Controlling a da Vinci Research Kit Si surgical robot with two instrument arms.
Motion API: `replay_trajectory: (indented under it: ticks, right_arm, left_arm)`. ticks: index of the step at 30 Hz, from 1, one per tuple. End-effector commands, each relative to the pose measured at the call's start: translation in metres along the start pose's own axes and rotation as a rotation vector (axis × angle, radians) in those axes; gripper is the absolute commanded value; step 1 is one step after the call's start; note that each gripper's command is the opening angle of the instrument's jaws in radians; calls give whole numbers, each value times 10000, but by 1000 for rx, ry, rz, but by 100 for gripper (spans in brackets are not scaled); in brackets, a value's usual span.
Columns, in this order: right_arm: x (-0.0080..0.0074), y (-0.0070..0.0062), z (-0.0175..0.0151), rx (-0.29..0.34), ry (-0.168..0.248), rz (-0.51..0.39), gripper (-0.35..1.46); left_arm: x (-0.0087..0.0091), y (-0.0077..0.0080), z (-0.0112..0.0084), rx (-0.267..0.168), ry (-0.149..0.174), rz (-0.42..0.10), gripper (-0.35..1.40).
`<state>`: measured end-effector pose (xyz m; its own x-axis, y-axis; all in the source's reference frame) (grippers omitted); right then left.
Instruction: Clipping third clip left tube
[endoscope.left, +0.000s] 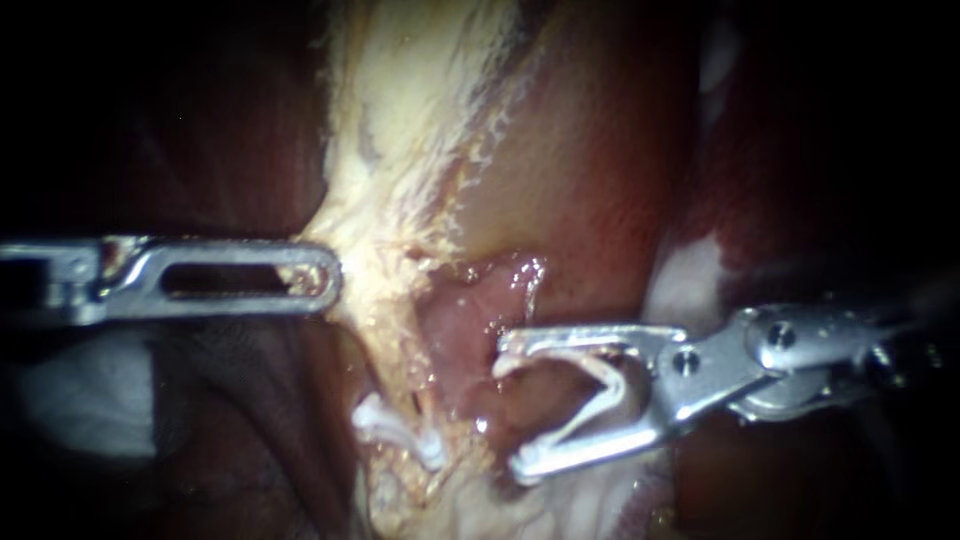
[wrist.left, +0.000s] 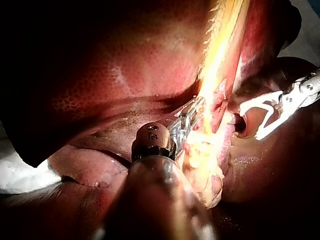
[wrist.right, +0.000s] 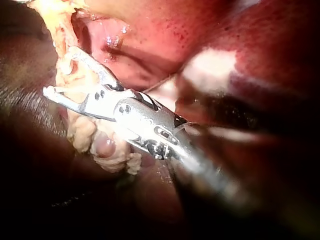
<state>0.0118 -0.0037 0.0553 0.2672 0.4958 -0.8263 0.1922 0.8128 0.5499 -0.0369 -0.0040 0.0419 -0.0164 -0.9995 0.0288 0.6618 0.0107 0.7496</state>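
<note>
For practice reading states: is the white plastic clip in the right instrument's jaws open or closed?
Open. The white plastic clip in the right instrument forms a wide V, tips apart.

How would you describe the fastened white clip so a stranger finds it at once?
Find the pale strand running down the middle of the endoscope view. Low on it sits the fastened clip, closed across it. Unlike the open clip spread in the right tool, nothing holds it.

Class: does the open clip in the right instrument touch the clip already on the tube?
Apart. The endoscope view shows tissue between the open clip, held by the right instrument, and the clip on the tube.
</note>
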Motion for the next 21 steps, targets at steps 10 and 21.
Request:
replay_trajectory:
  ticks: [10, 21]
  right_arm:
    - [-29, 21, 46, 17, -8, 33, 59]
    - [-35, 32, 68, 19, -6, 39, 60]
  left_arm:
    - [3, -4, -3, 0, -4, -2, -35]
    - [4, -6, -3, -1, -5, -3, -35]
